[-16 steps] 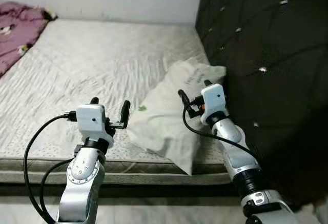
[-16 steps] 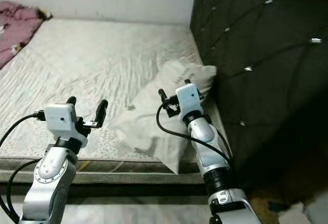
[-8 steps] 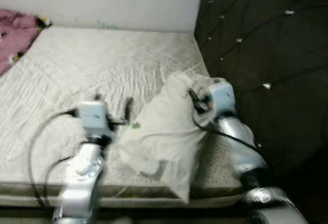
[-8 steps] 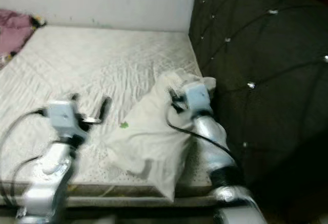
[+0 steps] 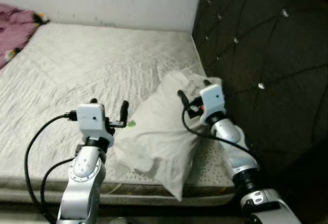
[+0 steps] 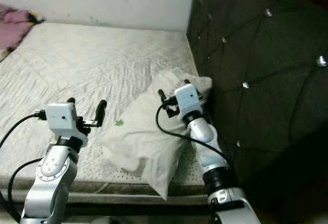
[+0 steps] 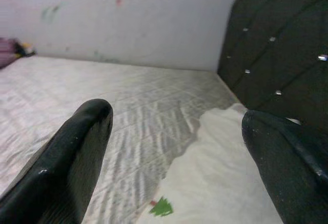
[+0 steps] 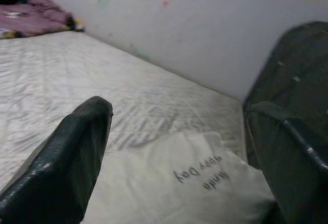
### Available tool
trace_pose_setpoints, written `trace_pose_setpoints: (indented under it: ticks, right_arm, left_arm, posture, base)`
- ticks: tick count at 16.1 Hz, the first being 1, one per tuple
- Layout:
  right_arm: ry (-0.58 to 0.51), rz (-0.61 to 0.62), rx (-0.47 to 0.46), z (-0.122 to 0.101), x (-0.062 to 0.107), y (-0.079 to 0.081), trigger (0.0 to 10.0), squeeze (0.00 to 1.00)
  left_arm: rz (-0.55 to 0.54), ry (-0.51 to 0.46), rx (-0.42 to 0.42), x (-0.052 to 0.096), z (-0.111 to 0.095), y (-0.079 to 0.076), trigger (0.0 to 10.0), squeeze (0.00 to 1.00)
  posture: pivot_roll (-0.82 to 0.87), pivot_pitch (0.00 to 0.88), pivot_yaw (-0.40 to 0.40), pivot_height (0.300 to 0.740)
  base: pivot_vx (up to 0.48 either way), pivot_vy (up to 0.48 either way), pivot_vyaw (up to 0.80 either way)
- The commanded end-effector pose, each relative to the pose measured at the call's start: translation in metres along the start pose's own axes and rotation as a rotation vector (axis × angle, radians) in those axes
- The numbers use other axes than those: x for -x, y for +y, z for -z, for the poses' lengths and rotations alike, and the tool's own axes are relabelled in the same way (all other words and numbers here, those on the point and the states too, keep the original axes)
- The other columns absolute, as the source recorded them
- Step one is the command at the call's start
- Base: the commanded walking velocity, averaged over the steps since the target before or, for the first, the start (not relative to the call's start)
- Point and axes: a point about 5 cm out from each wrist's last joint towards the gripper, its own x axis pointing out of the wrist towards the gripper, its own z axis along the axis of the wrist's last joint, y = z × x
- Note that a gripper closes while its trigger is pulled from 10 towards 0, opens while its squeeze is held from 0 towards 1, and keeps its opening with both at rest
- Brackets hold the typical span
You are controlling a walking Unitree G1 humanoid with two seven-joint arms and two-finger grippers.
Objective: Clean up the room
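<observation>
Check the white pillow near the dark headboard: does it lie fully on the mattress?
No. The white pillow lies partly on the quilted white mattress; its near corner hangs over the front edge.

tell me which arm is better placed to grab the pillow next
Right, probably. The right gripper hangs open directly over the pillow beside the headboard, while the left gripper, also open, sits off its left edge above the mattress.

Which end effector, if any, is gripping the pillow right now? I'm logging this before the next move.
Left end effector: open, holding nothing, beside the pillow.
Right end effector: open, holding nothing, above the pillow.
</observation>
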Motion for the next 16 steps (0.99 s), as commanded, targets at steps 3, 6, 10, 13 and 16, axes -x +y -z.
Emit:
trace_pose_setpoints:
  ticks: [3,6,10,13,16]
  right_arm:
    - [-0.009,0.005,-0.014,-0.002,-0.002,0.001,10.0,0.00]
    - [-0.002,0.029,-0.055,-0.005,-0.004,0.002,10.0,0.00]
    - [0.015,0.088,-0.147,-0.003,-0.003,0.001,10.0,0.00]
    - [0.018,0.166,-0.157,-0.003,0.010,-0.010,10.0,0.00]
    - [0.047,0.260,-0.163,0.004,0.026,-0.019,10.0,0.00]
  left_arm:
    - [-0.012,0.012,-0.012,0.001,0.002,0.002,10.0,0.00]
    - [-0.047,0.021,-0.012,0.005,0.003,0.006,10.0,0.00]
    - [-0.202,0.020,-0.110,0.016,0.010,0.039,10.0,0.00]
    - [-0.375,0.039,-0.081,0.030,0.017,0.073,10.0,0.00]
    - [-0.474,0.077,-0.085,0.036,0.020,0.090,10.0,0.00]
  posture:
    - [0.05,0.000,-0.043,0.740]
    - [0.06,0.000,-0.044,0.740]
    - [0.08,0.000,-0.042,0.740]
    - [0.07,0.000,-0.035,0.740]
    - [0.05,0.000,0.006,0.740]
  base:
    - [0.000,0.000,0.42]
    - [0.000,0.000,0.00]
    - [0.000,0.000,0.00]
    - [0.000,0.000,0.00]
    - [0.000,0.000,0.00]
